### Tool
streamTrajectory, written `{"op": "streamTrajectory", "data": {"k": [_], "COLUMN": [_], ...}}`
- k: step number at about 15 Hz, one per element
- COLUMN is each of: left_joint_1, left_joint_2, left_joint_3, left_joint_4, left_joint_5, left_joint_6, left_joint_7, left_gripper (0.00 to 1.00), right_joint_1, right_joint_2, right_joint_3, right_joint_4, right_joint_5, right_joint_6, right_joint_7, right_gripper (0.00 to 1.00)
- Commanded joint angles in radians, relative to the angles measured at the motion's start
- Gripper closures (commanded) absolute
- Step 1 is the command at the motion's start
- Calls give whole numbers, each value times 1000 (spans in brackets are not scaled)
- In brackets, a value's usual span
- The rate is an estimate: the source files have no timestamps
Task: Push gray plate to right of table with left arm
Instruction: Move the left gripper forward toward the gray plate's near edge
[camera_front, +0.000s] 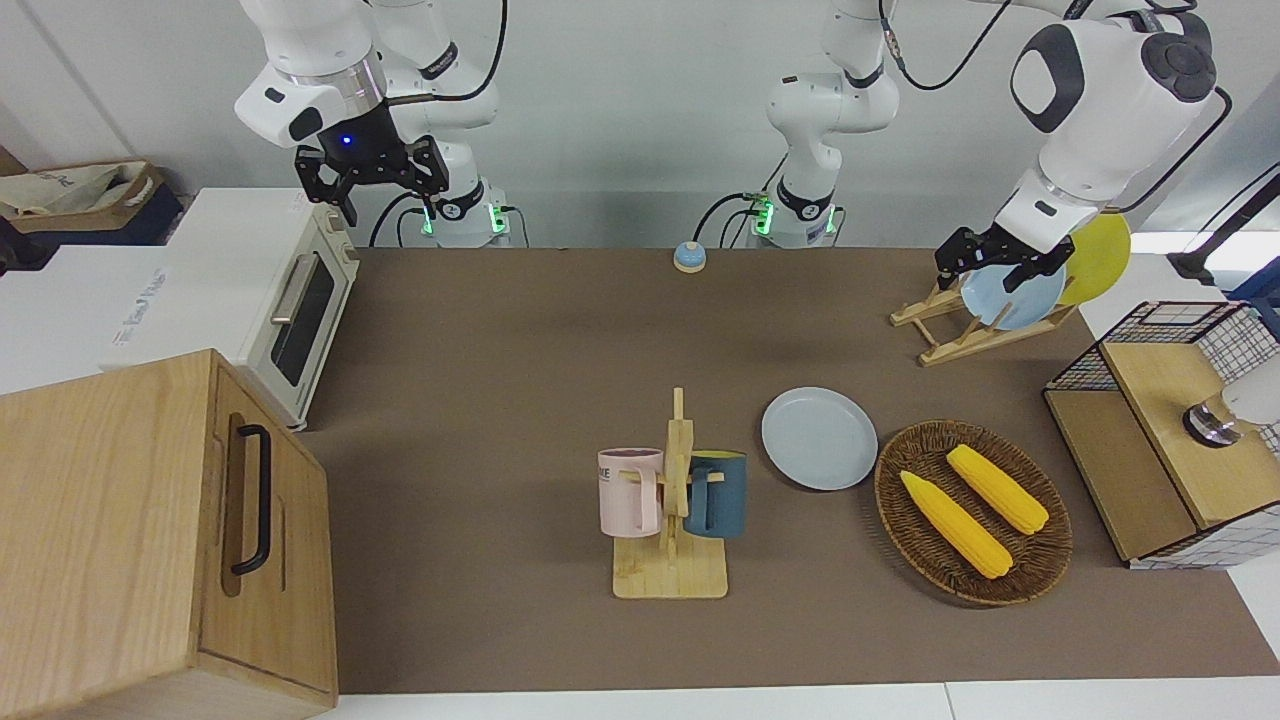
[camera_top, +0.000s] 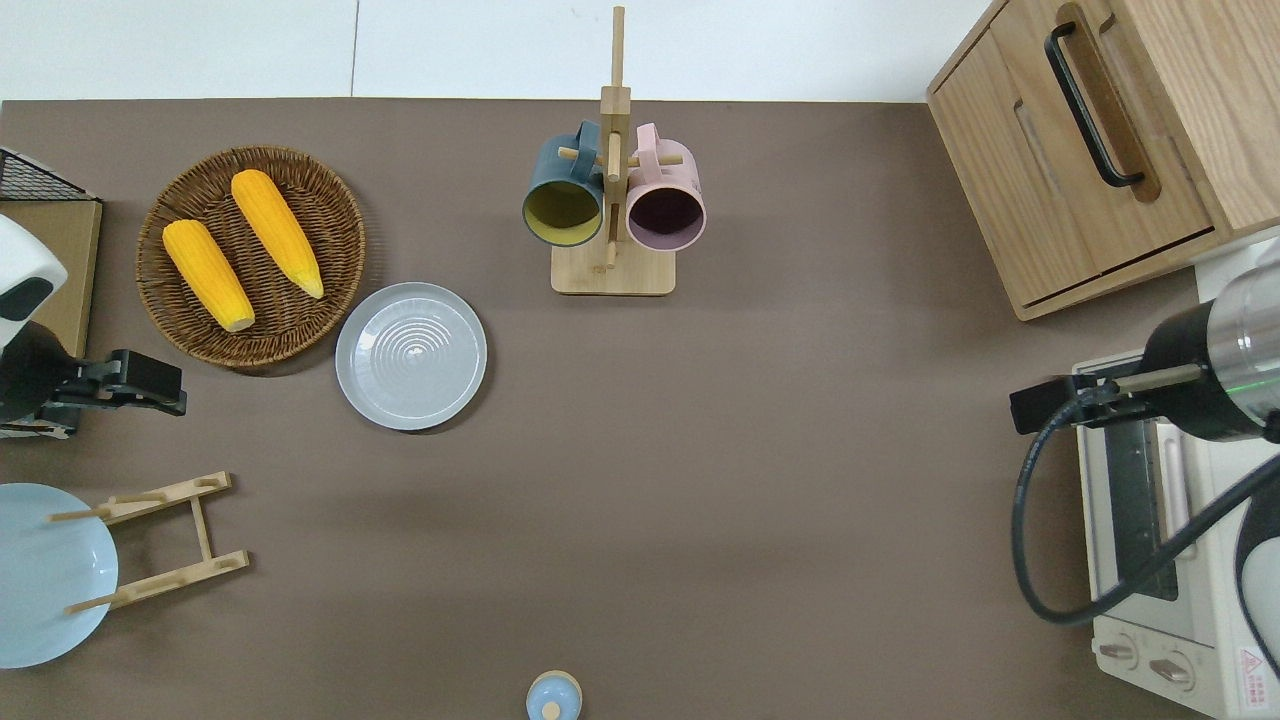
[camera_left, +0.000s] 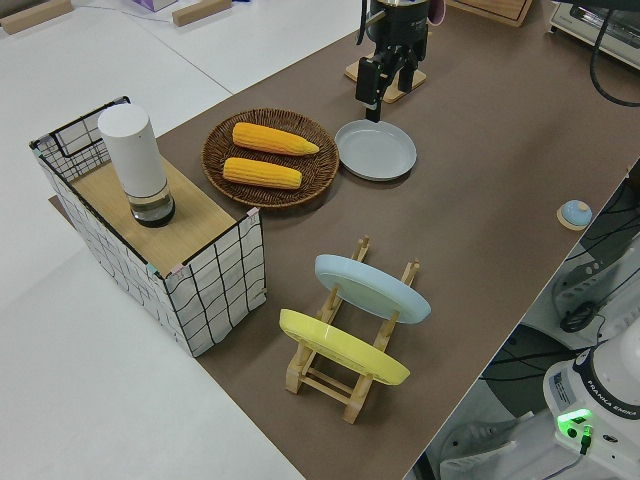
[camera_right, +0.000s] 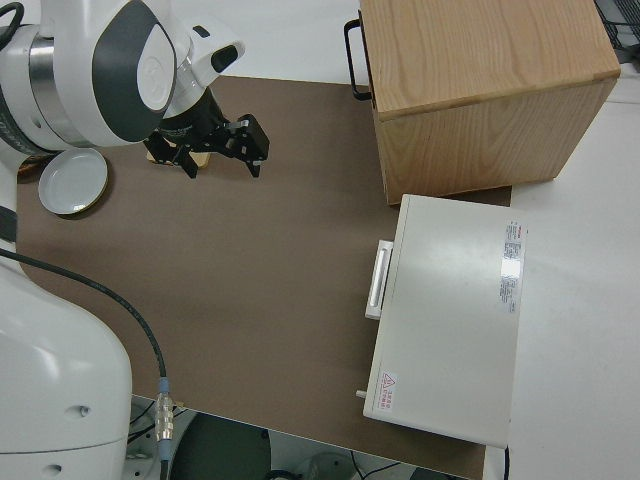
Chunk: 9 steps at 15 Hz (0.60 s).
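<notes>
Overall surface: long brown matte table (camera_front: 500, 340) with white edges, standing before a plain white wall.
Gray plate: round, shallow, pale gray-blue plate (camera_top: 411, 355) lies flat on the brown top, toward the left arm's end and the edge farthest from the robots, just beside a round wicker basket (camera_top: 340, 215) holding two yellow corn cobs (camera_top: 277, 232).
Left gripper: small black left gripper (camera_front: 989, 260) hangs in the air over the left arm's end of the table, apart from the plate, fingers spread and holding nothing.
Right arm: parked, its black gripper (camera_front: 368, 178) open.
Nearby: wooden mug stand (camera_front: 672, 520); wooden plate rack (camera_left: 345, 345) with a blue and a yellow plate; wooden cabinet (camera_front: 150, 530) and white toaster oven (camera_front: 290, 300) at the right arm's end.
</notes>
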<state>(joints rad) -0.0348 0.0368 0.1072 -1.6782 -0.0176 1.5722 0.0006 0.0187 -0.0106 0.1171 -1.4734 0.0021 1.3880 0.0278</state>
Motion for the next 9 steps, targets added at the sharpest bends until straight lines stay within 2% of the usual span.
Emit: {"op": "streamTrajectory", "data": {"k": [1,9], "left_joint_1": [-5,-13], "left_joint_2": [-12,-23], "left_joint_3": [2,-24], "left_joint_4": [-63,-227], "left_joint_5": [-25,-48], "left_joint_6": [40,228], "left_joint_7": [-120,-260], "left_gripper": [2,9], "right_joint_1": [-20,-20], "right_joint_2": [-6,-6], "right_joint_3": [15,15], "right_joint_4": [4,4], "right_joint_5": [10,10], "right_joint_6": [-12,-14], "right_joint_7": [0,0], "right_gripper": [17,17]}}
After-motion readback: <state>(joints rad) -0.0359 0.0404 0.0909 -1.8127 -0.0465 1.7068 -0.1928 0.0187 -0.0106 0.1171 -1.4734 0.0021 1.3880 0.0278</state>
